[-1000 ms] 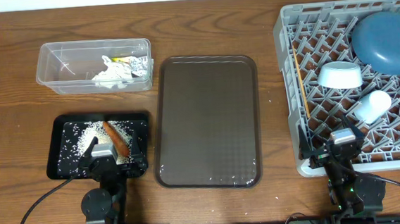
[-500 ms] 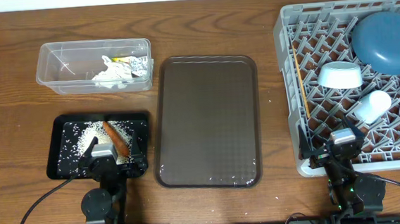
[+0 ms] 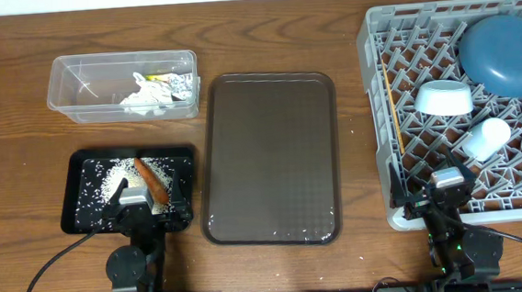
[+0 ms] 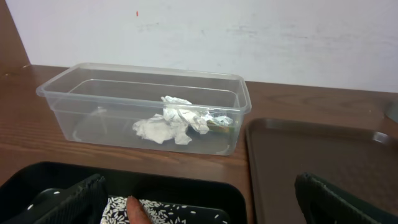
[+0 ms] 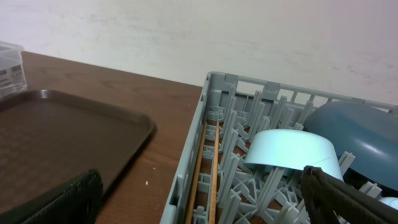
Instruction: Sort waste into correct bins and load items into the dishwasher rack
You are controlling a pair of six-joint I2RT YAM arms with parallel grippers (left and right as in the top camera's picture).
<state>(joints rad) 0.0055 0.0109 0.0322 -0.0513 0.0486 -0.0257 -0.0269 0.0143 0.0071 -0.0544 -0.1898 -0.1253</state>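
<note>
Left gripper (image 3: 144, 209) and right gripper (image 3: 437, 193) gape empty; grey plastic lattice rack (image 3: 436, 9) loaded, dark brown rectangular serving tray (image 3: 271, 154) bare, so seemingly nothing left to fetch.

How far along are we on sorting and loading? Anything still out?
Done, it looks: tissue and wrapper lie in the clear tub; rice and carrot in the black tray; plate, bowl, cup and chopsticks sit in the rack. In hand: nothing, left claw and right claw both open. Left: I see no waste or dishes outside those.
</note>
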